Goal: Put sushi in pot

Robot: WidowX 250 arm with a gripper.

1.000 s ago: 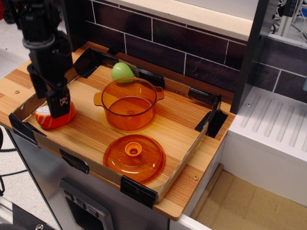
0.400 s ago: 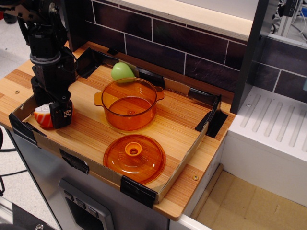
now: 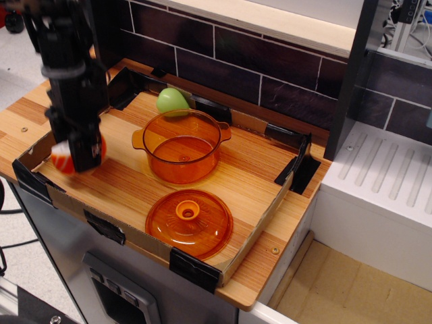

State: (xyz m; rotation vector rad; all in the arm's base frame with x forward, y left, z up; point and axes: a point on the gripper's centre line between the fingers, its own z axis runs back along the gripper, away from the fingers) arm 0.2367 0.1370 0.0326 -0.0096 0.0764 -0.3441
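The sushi [image 3: 61, 156], an orange-red wedge with a white top, is between the fingers of my black gripper [image 3: 82, 160] at the left end of the wooden board. It looks blurred and seems to hang just above the board. My gripper is shut on it and hides most of it. The pot [image 3: 181, 145], translucent orange with two small side handles, stands upright and empty in the middle of the board, to the right of the gripper and apart from it.
The flat orange lid [image 3: 189, 223] with a knob lies in front of the pot. A round light-green toy [image 3: 172, 101] sits behind the pot. A low cardboard wall [image 3: 295, 169] with black tape rims the board. A dark tiled wall stands behind.
My gripper came down around the sushi, closed on it, and has now risen slightly with it. The pot, lid and green toy have not moved.
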